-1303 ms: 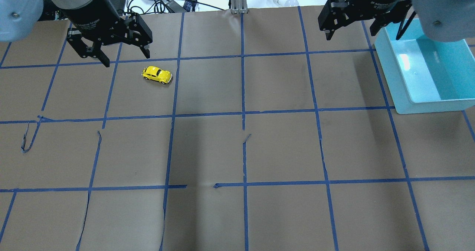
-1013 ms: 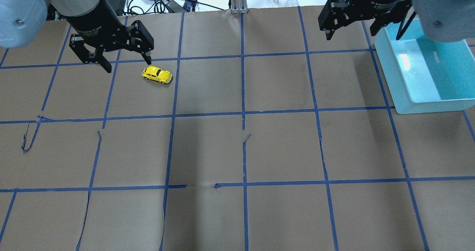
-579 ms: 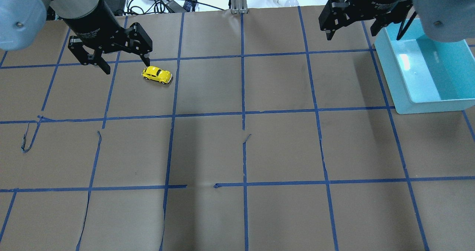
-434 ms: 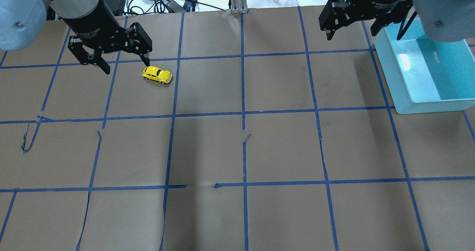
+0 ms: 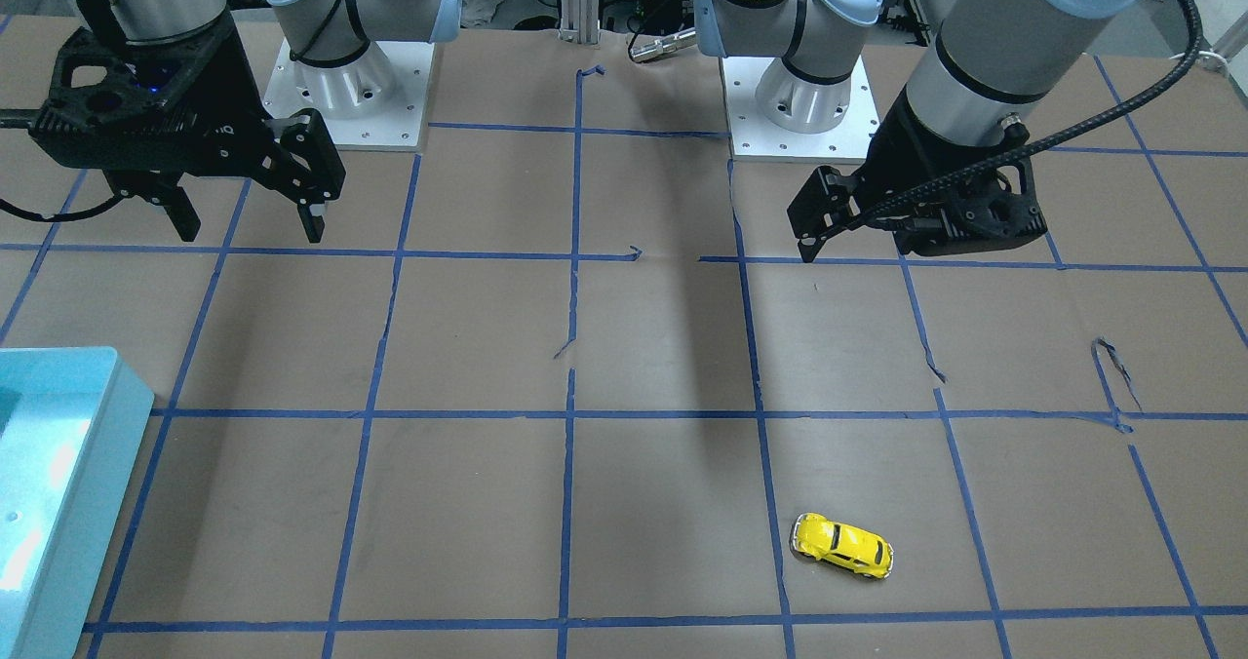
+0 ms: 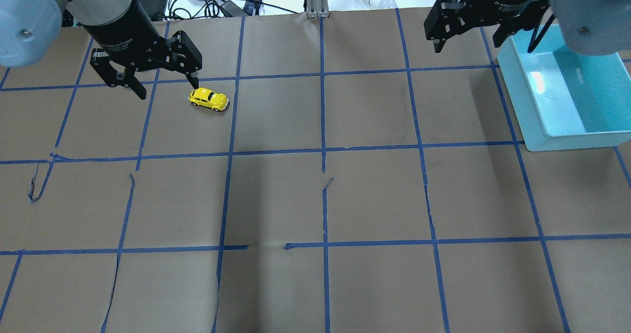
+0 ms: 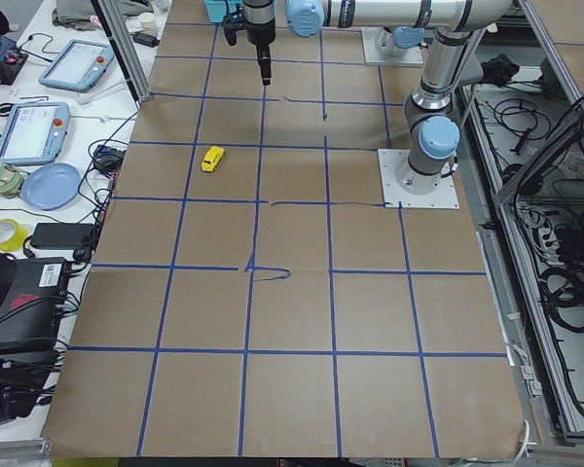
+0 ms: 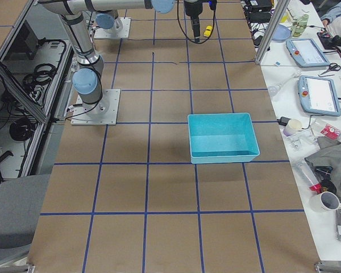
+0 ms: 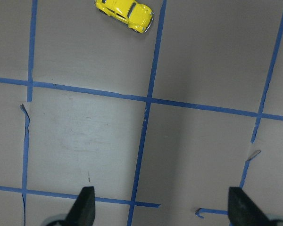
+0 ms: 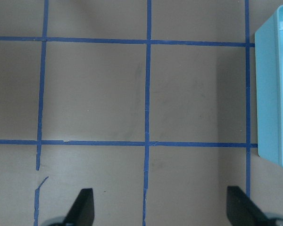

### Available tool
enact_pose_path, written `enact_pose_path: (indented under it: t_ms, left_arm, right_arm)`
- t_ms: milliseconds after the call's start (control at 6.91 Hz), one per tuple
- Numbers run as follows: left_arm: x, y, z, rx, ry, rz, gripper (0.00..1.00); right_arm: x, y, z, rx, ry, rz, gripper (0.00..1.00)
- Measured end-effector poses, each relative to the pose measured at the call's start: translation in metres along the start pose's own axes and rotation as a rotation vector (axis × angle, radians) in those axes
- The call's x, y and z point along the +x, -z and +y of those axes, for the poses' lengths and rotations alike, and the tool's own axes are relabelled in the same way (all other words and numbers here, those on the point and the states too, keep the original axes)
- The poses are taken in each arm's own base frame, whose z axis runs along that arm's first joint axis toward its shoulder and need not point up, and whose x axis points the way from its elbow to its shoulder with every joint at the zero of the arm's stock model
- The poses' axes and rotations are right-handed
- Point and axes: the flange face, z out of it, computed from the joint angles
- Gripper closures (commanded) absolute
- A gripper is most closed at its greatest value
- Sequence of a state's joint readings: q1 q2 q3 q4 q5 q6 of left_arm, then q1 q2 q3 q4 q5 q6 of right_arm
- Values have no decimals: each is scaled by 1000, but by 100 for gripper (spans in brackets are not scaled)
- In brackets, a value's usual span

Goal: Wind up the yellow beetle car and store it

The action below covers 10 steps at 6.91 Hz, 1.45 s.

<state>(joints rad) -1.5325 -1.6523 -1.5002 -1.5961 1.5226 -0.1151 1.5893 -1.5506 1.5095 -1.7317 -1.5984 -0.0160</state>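
The yellow beetle car stands on its wheels on the desk. It looks light, hard and smooth, and it can roll, so I would take it across the two sides of the body. The left hand hangs near the car, spread and empty, while the right hand, also spread, and the blue box are well apart from it.

we log: the black two-finger left gripper has shifted slightly toward the tiny yellow beetle toy car.
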Motion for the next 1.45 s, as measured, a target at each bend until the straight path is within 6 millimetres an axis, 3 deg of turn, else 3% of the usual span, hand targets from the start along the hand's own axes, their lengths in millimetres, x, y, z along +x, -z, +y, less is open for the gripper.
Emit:
enact_pose_path:
  t_ms: [1447]
  left_arm:
    - [-4,0,-2,9,-45,-52,0]
  right_arm:
    - [0,-1,0,-2,1,0,0]
